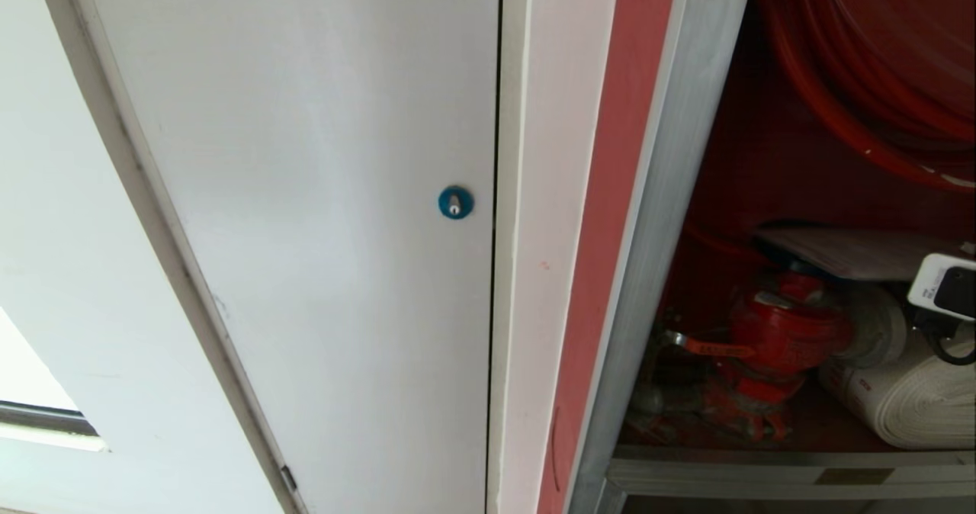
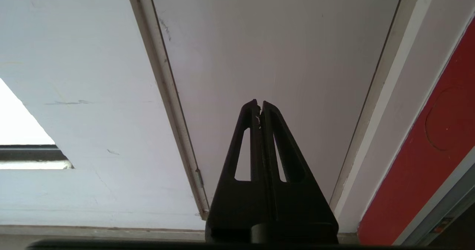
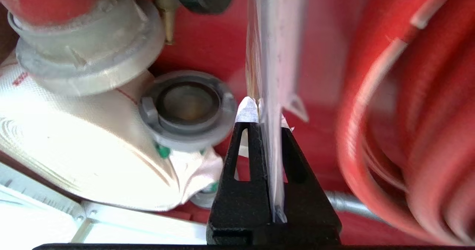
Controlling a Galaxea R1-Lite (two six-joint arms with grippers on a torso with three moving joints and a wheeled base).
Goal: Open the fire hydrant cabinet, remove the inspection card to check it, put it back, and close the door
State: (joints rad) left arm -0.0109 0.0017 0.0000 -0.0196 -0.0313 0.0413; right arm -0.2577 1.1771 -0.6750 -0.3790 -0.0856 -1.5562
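Observation:
The fire hydrant cabinet (image 1: 671,194) stands open on the right, its red inside showing. In it are the red valve (image 1: 778,331), the white rolled hose (image 1: 907,399) and the red hose reel (image 1: 877,56). The inspection card (image 1: 839,251) is a thin pale sheet hanging just above the valve. My right gripper (image 3: 265,114) is inside the cabinet, shut on the card (image 3: 276,57), which shows edge-on between the fingers. Only the right wrist's white housing (image 1: 945,285) shows in the head view. My left gripper (image 2: 259,103) is shut and empty, facing the white panel. The door is out of view.
A plain white panel (image 1: 305,194) with a blue round lock (image 1: 455,202) fills the left. A white and red jamb (image 1: 579,232) separates it from the cabinet. A grey hose coupling (image 3: 187,107) sits close beside the right fingers, the red reel hose (image 3: 408,112) on their other side.

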